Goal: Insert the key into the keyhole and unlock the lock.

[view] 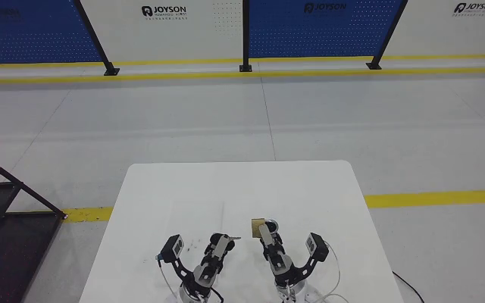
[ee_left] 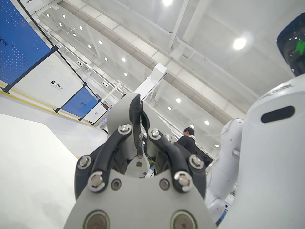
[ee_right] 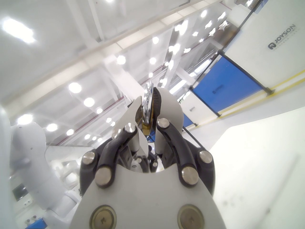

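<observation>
My right gripper [view: 265, 233] hovers over the front of the white table [view: 227, 189], shut on a padlock [view: 260, 226] with a brass body and a silver shackle. In the right wrist view the padlock [ee_right: 148, 110] is pinched between the fingers of my right gripper [ee_right: 149, 98], shackle pointing outward. My left gripper [view: 220, 242] sits just left of it, shut, with a small key [view: 233, 238] poking toward the padlock. A short gap separates the key tip from the lock. In the left wrist view my left gripper [ee_left: 139, 107] has its pads pressed together, and the key is hidden there.
A black rack [view: 19, 227] stands on the floor by the table's left side. Blue and white partition panels [view: 318, 26] line the far side behind yellow floor lines. Both grippers stay near the table's front edge.
</observation>
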Available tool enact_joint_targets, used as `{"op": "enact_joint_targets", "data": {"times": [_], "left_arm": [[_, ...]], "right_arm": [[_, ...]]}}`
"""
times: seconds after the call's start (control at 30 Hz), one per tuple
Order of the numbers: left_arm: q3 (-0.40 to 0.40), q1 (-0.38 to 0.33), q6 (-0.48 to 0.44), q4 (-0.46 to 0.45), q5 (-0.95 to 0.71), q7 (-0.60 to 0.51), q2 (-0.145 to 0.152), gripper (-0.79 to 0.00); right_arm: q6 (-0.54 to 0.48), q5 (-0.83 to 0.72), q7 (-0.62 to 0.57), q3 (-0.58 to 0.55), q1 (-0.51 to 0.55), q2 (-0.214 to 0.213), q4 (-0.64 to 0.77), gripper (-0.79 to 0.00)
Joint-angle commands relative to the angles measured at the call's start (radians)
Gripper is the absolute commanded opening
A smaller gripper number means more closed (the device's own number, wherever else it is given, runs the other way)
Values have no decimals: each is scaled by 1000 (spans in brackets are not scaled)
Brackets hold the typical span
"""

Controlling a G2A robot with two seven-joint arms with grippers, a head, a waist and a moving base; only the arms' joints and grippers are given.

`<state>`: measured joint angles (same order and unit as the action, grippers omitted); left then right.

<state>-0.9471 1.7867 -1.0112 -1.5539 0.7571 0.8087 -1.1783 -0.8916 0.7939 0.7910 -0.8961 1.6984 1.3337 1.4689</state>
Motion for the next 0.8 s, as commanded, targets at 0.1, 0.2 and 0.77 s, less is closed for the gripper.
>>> {"op": "enact_joint_targets", "data": {"times": [0.1,0.2,0.77], "left_arm": [[-3,-9,2,14,7,2,-11,-785],[-9,-13,-1,19,8,-1,-16,-785],[-23,-8,30,2,-16,-35,-22,-785]], "right_arm": [[-10,18,6,-2,3,2,-4,-785],[-2,34,-17,-2,7,2,-3,-785],[18,-10,-33,-10,9,3,31,-785]]}}
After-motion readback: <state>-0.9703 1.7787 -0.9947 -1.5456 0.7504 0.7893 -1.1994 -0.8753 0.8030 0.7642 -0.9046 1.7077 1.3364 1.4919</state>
